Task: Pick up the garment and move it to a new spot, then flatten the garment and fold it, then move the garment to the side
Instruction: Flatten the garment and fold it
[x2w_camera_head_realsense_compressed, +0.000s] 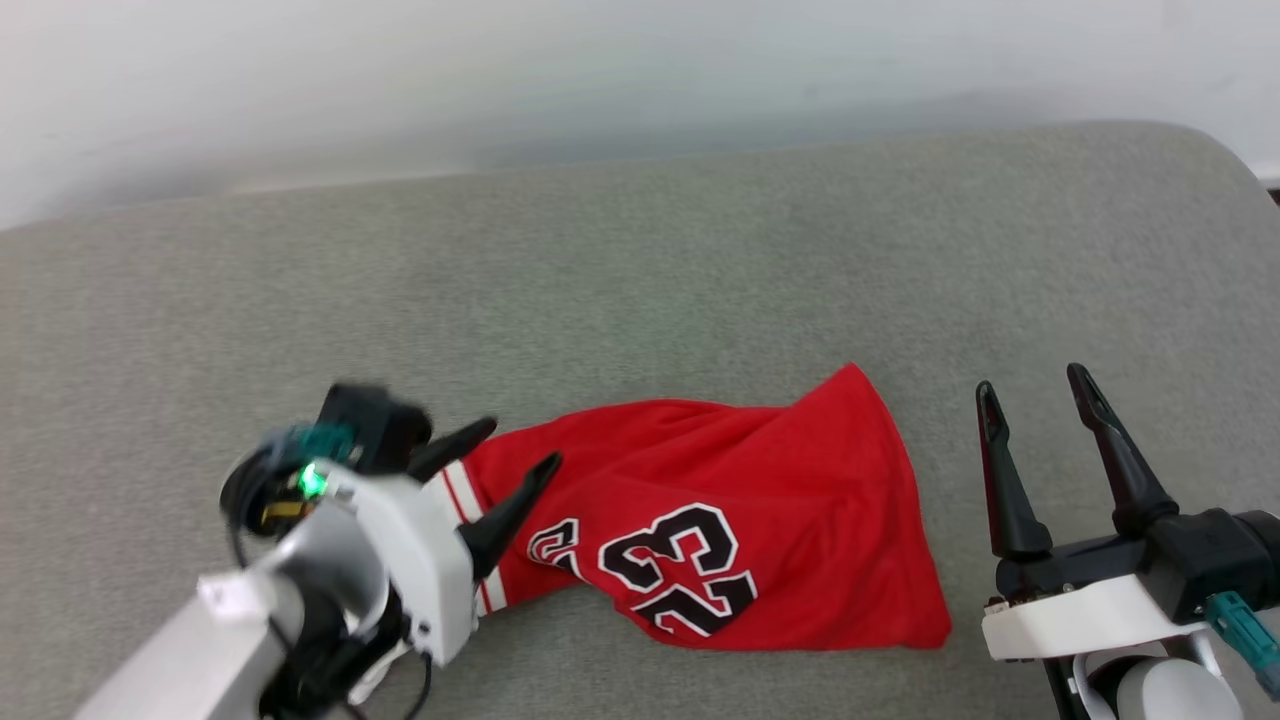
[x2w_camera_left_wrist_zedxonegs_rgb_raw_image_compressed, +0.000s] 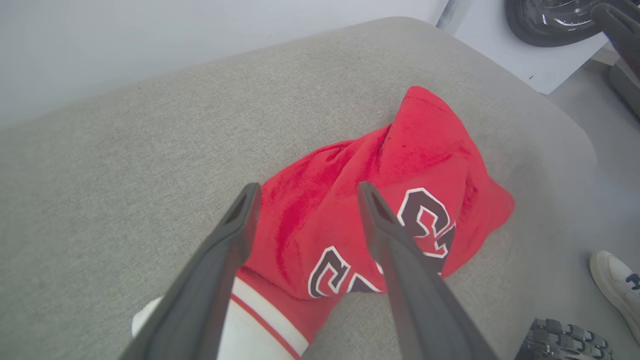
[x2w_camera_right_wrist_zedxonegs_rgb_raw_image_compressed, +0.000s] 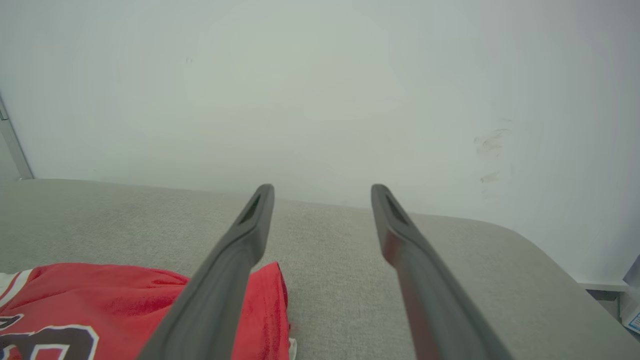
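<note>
Note shirt (x2w_camera_head_realsense_compressed: 720, 530) bunched on grey cushion (x2w_camera_head_realsense_compressed: 640, 270), number up. Find left gripper (x2w_camera_head_realsense_compressed: 522, 442) over its striped sleeve end, fingers spread, pinching nothing. Find right gripper (x2w_camera_head_realsense_compressed: 1030, 380) just beside shirt's right edge, spread, empty. See bare cushion behind and left; rounded cushion corner far right, wall (x2w_camera_head_realsense_compressed: 640, 80) behind.

Right fingers (x2w_camera_right_wrist_zedxonegs_rgb_raw_image_compressed: 235, 260) (spread wide) sit near the garment (x2w_camera_right_wrist_zedxonegs_rgb_raw_image_compressed: 100, 295).

Head camera high over the grey cushion (x2w_camera_head_realsense_compressed: 640, 260), wrist cameras low and close, the garment (x2w_camera_head_realsense_compressed: 800, 480) common to all.
</note>
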